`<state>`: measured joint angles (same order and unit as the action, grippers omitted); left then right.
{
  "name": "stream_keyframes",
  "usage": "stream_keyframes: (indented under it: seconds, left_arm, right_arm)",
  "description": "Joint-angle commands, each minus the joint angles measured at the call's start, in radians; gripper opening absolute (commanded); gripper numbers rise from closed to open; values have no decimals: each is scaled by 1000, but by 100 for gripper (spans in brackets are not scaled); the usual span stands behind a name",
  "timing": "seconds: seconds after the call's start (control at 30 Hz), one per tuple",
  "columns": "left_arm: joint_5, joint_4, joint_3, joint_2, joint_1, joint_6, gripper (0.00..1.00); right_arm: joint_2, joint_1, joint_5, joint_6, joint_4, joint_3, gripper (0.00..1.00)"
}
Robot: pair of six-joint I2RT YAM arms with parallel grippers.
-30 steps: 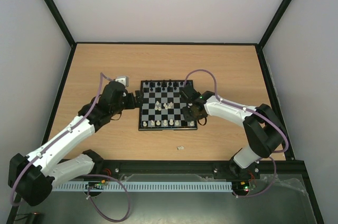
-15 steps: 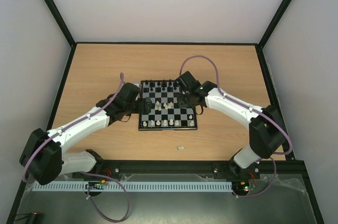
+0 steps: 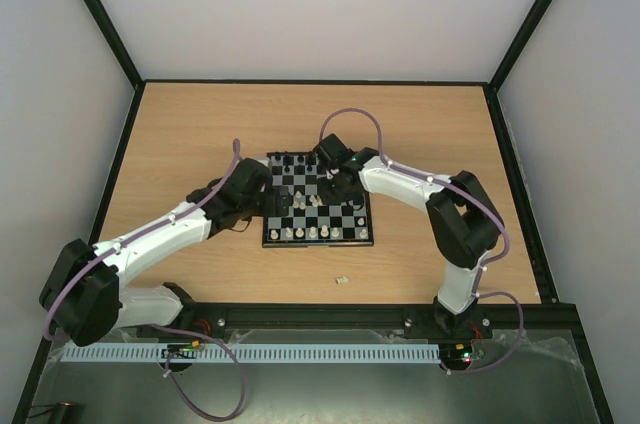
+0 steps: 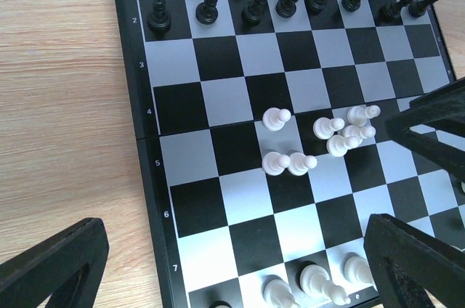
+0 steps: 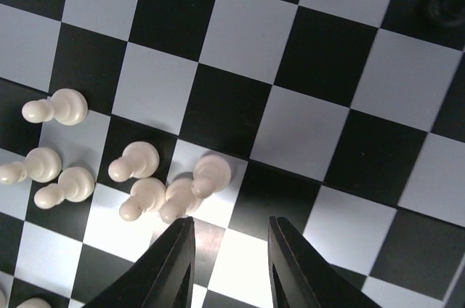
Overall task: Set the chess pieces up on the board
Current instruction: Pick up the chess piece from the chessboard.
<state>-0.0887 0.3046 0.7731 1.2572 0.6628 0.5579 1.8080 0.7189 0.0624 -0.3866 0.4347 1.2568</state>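
Observation:
The board lies mid-table. Black chess pieces line its far rows and white ones stand along its near row. A loose cluster of white pawns stands mid-board. My left gripper hovers over the board's left edge, wide open and empty, with the board and pawns ahead. My right gripper is over the far middle, open and empty, its fingertips just beside the pawn cluster on the board.
One small white piece lies on the wooden table in front of the board. Black frame rails border the table at left, right and back. The right gripper's black fingers show at the right of the left wrist view.
The left arm swung right, bringing its gripper to the board's left edge. The right gripper moved from the board's right side up and left to over the far middle.

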Motion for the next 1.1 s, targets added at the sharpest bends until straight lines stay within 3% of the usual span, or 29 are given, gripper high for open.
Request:
stream_keyframes:
  seconds: [0.0,0.5,0.77,0.93,1.07]
  left_arm:
    - [-17,3,28,-15,4,8,99]
    - [-25,15,28,-40,4,5,99]
    - [-26,17,29,-40,4,3,99]
    - [-28,16,34,-39,4,0,99]
    - [-26,16,35,-36,4,-3,99]
  right_arm:
    - [33,12,-1,10,5,39,30]
    - [94,11,12,16,6,79,27]
    - [126,11,14,22,9,102,19]
    - [126,12,24,23,12,111,9]
    - [102,12,36,25,20,106,8]
